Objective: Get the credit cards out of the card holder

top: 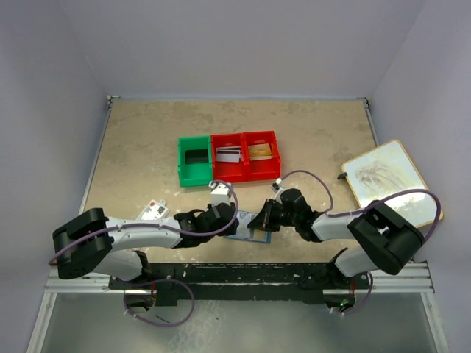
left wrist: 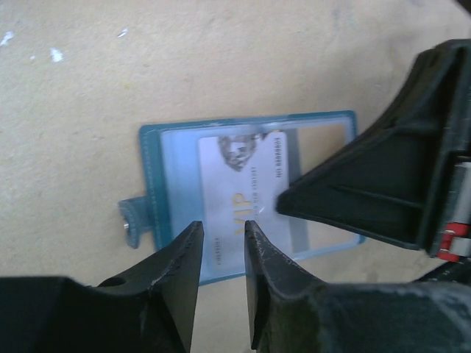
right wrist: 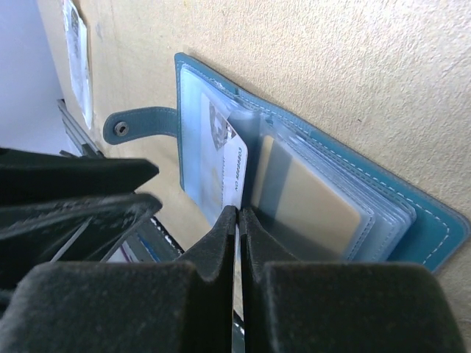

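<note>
Beige stone-look tabletop (top: 316,140), plain pale walls around it. Card holder (left wrist: 151,184) lies open and flat near the arm bases, clear sleeves facing up, its snap strap (right wrist: 140,125) sticking out from one short edge.

Right gripper (right wrist: 237,220) reaches in over the holder's edge opposite the strap, in the left wrist view. Its pads are pressed together, with the thin edge of the silver-grey card (left wrist: 239,184) pinched between them. That card reads "VIP" and sits partly inside the top sleeve. Gold card (right wrist: 313,202) is in a sleeve of the stack just beside it, fully tucked in.

Left gripper (left wrist: 221,246) is at the holder's long near edge. Its jaws are only narrowly parted and nothing is caught between them, with the tips just over the edge of the holder and the silver-grey card. Cannot tell whether they touch the holder.

Beyond the holder, toward the back wall, are a green bin (top: 193,176) and red bins (top: 246,174) in a row. Binned cards (top: 229,154) lie flat inside the red ones. White packet (top: 153,211) with red marks lies left of the holder, apart from it. Framed board (top: 383,176) lies well to the right of the holder.
</note>
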### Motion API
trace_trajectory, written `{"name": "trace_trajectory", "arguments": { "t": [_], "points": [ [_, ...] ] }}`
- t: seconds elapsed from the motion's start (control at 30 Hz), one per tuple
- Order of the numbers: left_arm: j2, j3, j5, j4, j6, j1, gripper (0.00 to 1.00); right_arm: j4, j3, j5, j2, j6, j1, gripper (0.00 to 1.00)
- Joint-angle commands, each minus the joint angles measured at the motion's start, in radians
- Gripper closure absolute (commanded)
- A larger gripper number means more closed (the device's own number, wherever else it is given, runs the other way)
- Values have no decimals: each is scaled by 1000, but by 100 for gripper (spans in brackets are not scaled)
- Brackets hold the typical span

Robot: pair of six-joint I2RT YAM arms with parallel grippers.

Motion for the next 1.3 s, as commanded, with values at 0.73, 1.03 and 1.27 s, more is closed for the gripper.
{"name": "trace_trajectory", "arguments": {
  "t": [0.73, 1.03, 1.27],
  "points": [
    [169, 94, -86, -33, -69, -14, 74, -71, 28, 52, -47, -25, -4, 94],
    [159, 74, -57, -16, -66, -14, 80, 49, -6, 74, -39, 45, -5, 81],
    [161, 73, -59, -13, -67, -14, 85, 69, 20, 88, -5, 47, -5, 74]
  ]
}}
